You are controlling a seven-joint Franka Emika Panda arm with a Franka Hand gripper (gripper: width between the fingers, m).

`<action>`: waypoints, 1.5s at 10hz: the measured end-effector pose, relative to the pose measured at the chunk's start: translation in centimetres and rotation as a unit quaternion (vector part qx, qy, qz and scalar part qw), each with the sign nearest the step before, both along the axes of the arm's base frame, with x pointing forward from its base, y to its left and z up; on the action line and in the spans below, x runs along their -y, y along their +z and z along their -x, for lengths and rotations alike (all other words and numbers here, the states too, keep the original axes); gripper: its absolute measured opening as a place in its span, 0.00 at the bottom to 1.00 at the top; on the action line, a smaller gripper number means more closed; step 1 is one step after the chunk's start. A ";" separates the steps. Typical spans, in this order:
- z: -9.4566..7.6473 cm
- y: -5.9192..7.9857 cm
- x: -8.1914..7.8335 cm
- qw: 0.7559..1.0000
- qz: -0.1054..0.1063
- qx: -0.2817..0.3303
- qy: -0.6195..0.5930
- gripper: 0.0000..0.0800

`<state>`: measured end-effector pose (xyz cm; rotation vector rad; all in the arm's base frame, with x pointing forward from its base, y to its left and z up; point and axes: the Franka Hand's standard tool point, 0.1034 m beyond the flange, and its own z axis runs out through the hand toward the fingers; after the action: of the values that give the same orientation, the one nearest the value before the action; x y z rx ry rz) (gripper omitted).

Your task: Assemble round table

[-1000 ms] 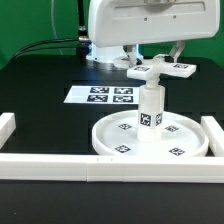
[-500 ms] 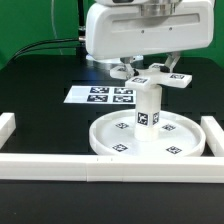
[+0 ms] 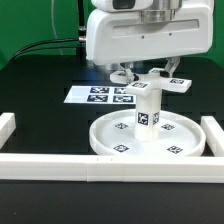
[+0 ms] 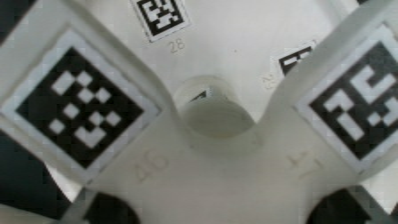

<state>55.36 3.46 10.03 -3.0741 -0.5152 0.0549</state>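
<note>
Wrist view: black-and-white square tags mark the cross-shaped piece.

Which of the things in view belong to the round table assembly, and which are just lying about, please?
Part of the job:
- wide rimmed disc
- short post, upright on the disc's hub
- cross-shaped piece, at the post's top

Just lying about:
- marker board
- white border rails
- black table
</note>
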 end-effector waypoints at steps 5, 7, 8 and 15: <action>0.0 0.0 0.0 1.000 0.000 0.000 0.000 0.56; 0.0 0.0 0.0 1.000 0.000 0.000 -0.014 0.56; 0.0 0.0 0.0 1.000 0.001 -0.001 -0.030 0.56; 0.2 -0.1 -0.7 0.894 -0.016 0.015 -0.447 0.56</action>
<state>55.19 4.15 9.89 -2.9429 0.8993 -0.0216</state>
